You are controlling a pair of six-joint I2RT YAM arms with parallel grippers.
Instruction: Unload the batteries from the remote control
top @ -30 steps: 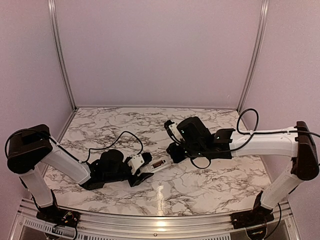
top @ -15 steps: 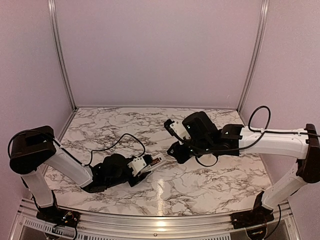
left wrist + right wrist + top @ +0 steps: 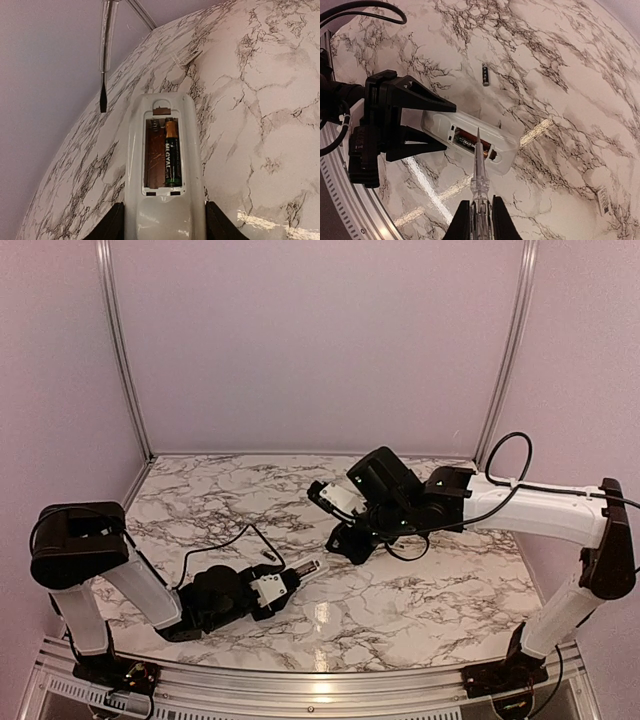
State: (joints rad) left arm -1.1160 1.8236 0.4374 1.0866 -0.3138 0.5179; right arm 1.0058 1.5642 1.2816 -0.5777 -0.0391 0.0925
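My left gripper (image 3: 287,582) is shut on the near end of the white remote control (image 3: 165,210), which also shows in the top view (image 3: 307,569), and holds it low over the table with its open recess facing up. One dark battery (image 3: 172,157) with an orange tip lies in the right slot, and the left slot is bare and reddish. The other battery (image 3: 485,74) lies loose on the marble beyond the remote (image 3: 470,137). My right gripper (image 3: 481,220) is shut on a clear pointed tool (image 3: 478,170). The tool's tip hangs beside the remote.
The marble table (image 3: 400,600) has metal rails at its back corners. The left arm's black cable (image 3: 235,530) loops over the table behind the left gripper. A small pale strip (image 3: 603,199) lies on the marble to the right of the right gripper.
The left gripper has turned with the remote. The right gripper has shifted left and turned, with the tool beside the remote.
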